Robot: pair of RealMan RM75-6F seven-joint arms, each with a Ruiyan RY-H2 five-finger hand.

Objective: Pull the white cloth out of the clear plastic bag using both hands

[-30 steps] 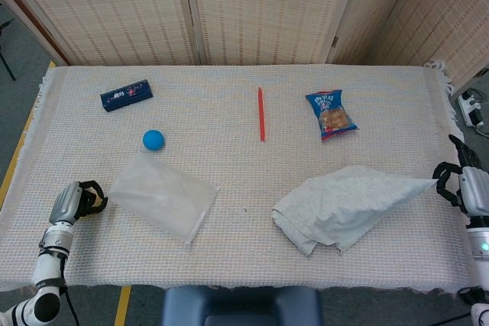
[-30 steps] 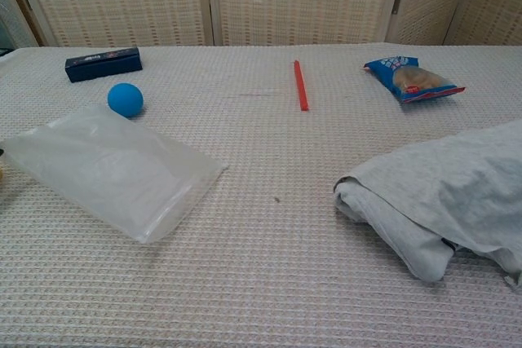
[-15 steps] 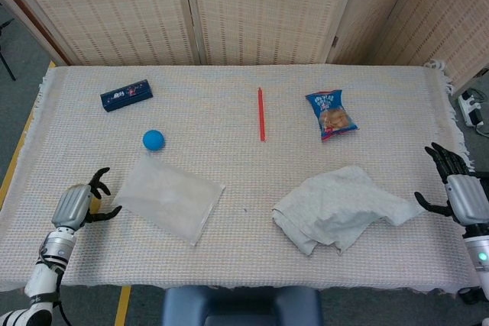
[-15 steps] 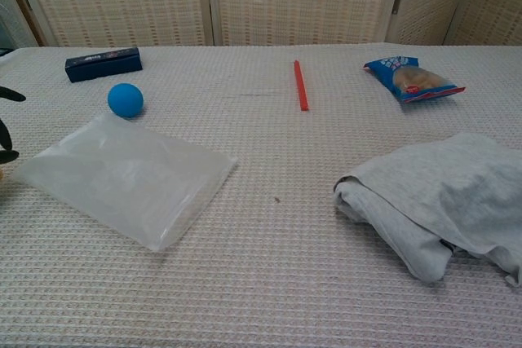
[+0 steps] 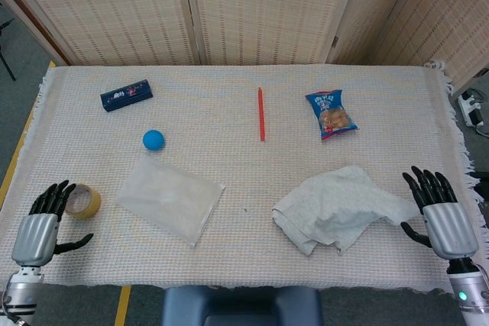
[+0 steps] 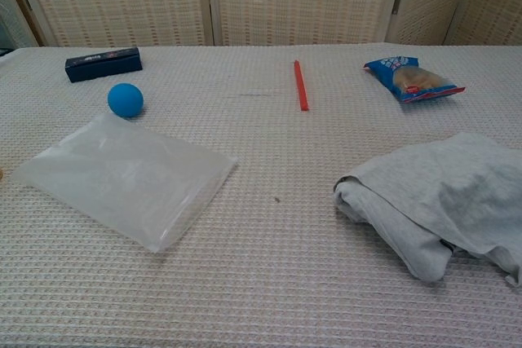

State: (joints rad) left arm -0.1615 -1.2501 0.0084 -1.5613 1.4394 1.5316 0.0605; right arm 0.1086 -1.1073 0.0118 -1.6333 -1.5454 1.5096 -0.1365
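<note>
Clear plastic bag (image 5: 170, 198) lies diagonally, flat.

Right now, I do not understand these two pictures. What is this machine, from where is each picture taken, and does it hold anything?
It is a robot with two arms ending in mechanical hands. The head view looks down on the table; the chest view looks across it from lower.

The left hand and right hand hold nothing, fingers spread.

On the table lie a clear plastic bag, a crumpled white cloth outside it, a blue ball, a dark box, a red stick, a snack packet and a tape roll.
</note>
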